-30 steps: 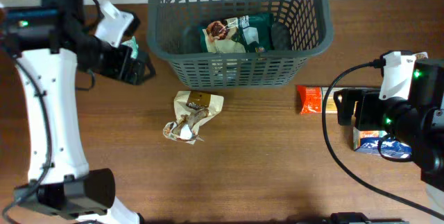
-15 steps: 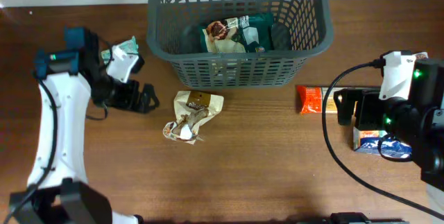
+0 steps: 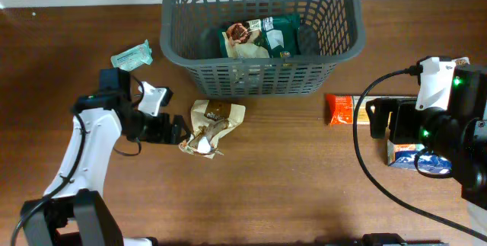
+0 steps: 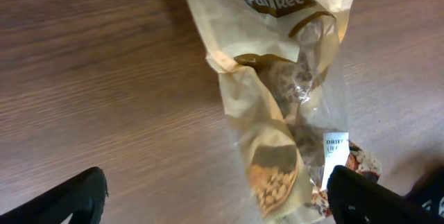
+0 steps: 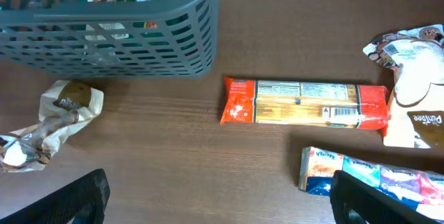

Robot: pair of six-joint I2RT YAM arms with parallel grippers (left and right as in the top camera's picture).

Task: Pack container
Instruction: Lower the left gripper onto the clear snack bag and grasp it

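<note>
Although the counter lay broad across the overhead frame, the container stood at top centre with a green packet inside. Its tall slotted front wall looked the chief hazard: anything carried in too low would likely strike the rim and shove the basket or drop short.

To its right, a red packet and a blue packet lay near each other by the right fingers, which stood wide apart and empty. A reach for one could well nudge the other.

The tan snack bag lay crumpled just below the container's front wall, left of centre. Its loose, crinkly film seemed apt to slip, or to be caught by a corner only and swing free on the lift.

The left fingers were spread wide and held nothing, one at each lower corner of the left wrist view with the bag's lower end between them. Whether they touched the counter could not be told. A descent too low might scrape the wood, and an off-centre close might push the bag aside.

Smallest, a mint wrapper at upper left could be overlooked.
</note>
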